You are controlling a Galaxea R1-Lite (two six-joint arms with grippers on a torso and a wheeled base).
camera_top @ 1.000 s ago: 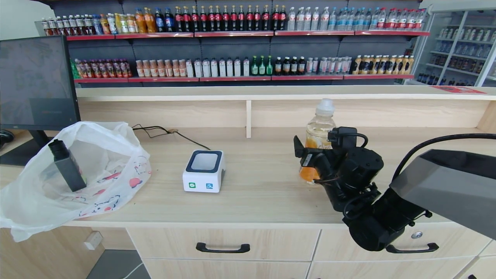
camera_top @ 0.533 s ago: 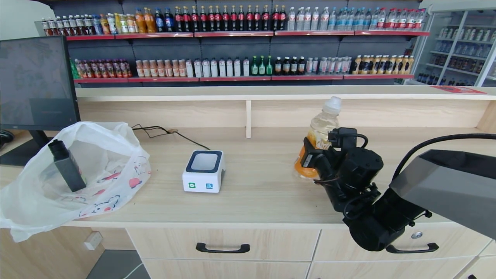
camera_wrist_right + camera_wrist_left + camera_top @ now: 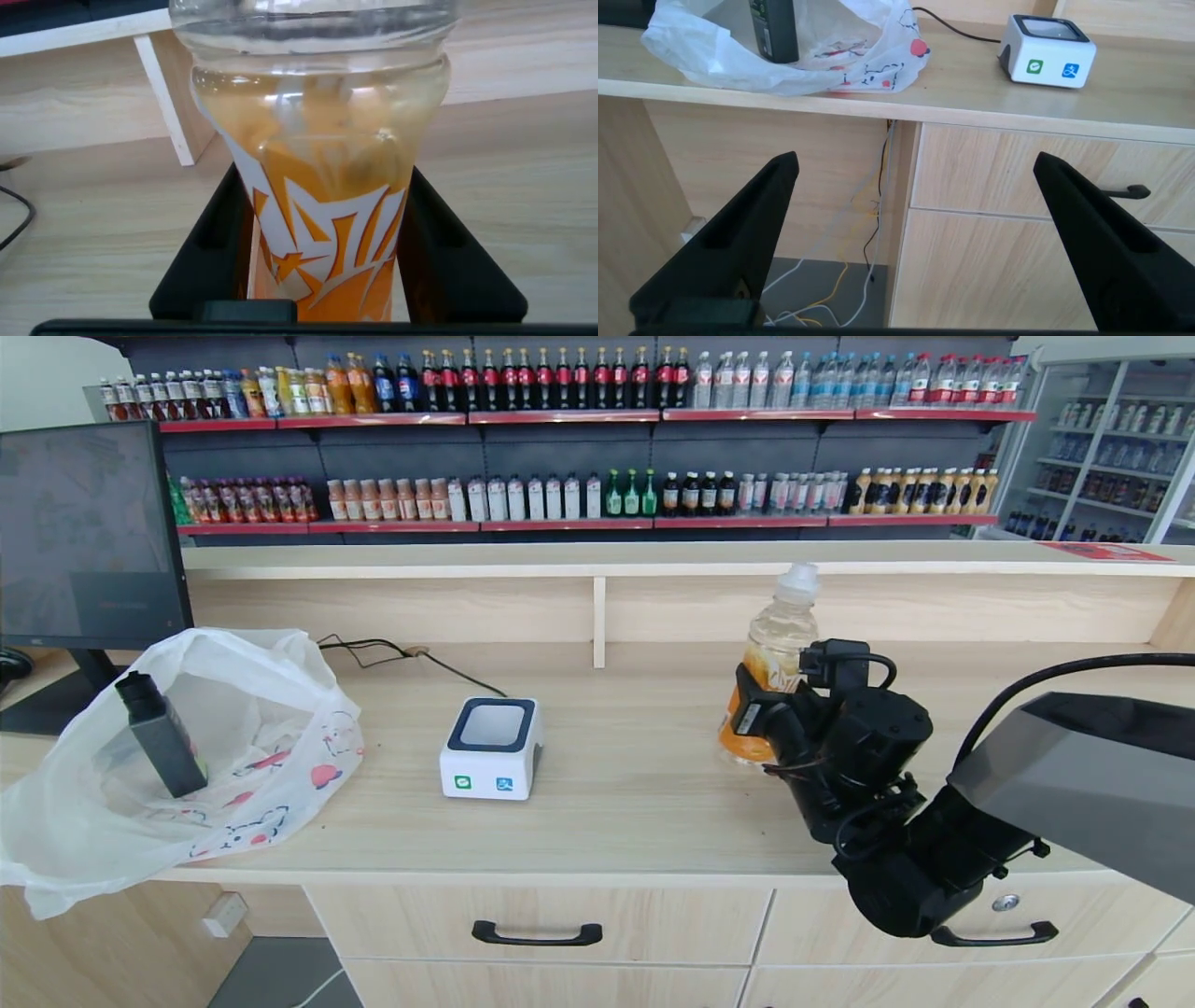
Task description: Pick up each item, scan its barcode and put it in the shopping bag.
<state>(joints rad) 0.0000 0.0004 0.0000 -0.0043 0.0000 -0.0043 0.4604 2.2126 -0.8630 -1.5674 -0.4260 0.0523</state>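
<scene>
The drink bottle (image 3: 771, 663) is clamped between the jaws of the right gripper (image 3: 760, 702). They are closed on its orange-labelled lower half, one jaw on each side, as the right wrist view shows. The grip is taken low on the body, probably so that the label can be turned towards a reader. The bottle is held nearly upright, leaning a little. Whether its base touches the worktop (image 3: 635, 803) or is just clear of it cannot be told. The white cap is on, and pale yellow liquid is seen up to about the shoulder.

The barcode scanner (image 3: 491, 747) is set well to the left of these jaws, window upward, a cable running away behind it. The shopping bag (image 3: 280, 709) lies farther left again, slumped on the worktop edge with its mouth open towards the robot, presumably to take items without being held. Inside it, one dark, flat-sided capped container (image 3: 161, 735) stands tilted.

The left gripper (image 3: 915, 243) hangs above worktop level, facing the drawer fronts, its jaws spread wide and holding nothing. The bag is beyond them.

The bottle is judged as gripped but not yet scanned.
</scene>
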